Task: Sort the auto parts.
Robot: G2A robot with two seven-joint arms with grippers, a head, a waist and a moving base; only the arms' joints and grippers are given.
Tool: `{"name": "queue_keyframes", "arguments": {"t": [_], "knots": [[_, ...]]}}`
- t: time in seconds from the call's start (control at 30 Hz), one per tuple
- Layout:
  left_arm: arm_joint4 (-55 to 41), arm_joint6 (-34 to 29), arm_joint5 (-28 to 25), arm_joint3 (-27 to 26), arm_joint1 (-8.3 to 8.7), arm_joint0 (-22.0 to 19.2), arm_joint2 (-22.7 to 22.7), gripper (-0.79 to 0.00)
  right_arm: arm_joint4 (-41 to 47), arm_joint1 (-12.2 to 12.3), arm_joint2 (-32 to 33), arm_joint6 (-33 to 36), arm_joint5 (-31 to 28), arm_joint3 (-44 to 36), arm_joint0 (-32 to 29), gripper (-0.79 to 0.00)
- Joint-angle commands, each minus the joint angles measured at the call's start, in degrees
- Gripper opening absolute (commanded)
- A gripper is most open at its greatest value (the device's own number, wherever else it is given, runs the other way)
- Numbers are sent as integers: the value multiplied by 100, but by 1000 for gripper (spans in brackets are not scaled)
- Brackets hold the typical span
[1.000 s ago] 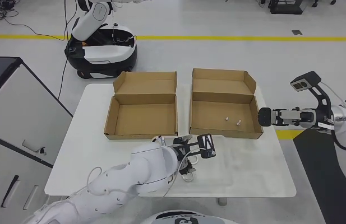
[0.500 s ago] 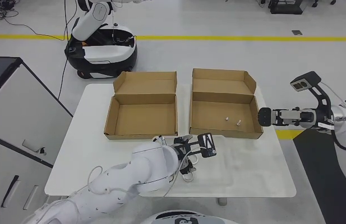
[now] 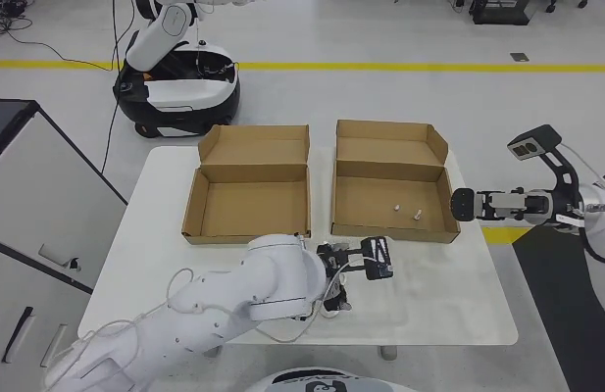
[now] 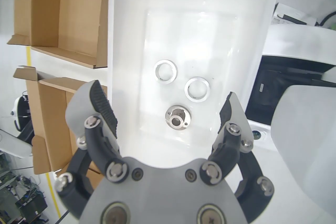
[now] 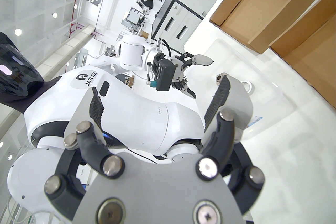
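- The left pincer has swung sideways along the table's near edge in the last second. It now hangs over the clear bin, jaws wide, gripping nothing.
- Straight beneath it, a flanged hub rests on the bin floor. Just past it lie the near ring and the far ring, flat and apart from each other.
- That shift seems to line the pincer up on the hub, so the likely next step is a straight drop with a finger on either side of the flange.
- Beyond the bin, the right box holds two bolts, and the left box stands beside it. With three parts left in the bin, sorting looks partway done.
- Farthest off, the right pincer has not moved. It sits past the right box's outer wall, wide apart and holding nothing.
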Motion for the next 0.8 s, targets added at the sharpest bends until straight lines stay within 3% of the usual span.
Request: {"name": "queue_keyframes", "arguments": {"t": [0.0,0.23,0.33,0.4,0.43,0.77], "knots": [[-221,-105,117,121,-96,-264,154,0,1,0,0,0,0,0,0,0],[-294,-13,288,770,-431,-892,777,0,1,0,0,0,0,0,0,0],[-349,21,294,1011,-530,-1016,928,-117,1,0,0,0,0,0,0,0],[-408,15,289,1139,-590,-1076,1019,-320,1,0,0,0,0,0,0,0],[-429,12,297,1160,-606,-1091,1038,-363,1,0,0,0,0,0,0,0],[-478,27,289,1635,-787,-1239,1277,-419,1,0,0,0,0,0,0,0]]}}
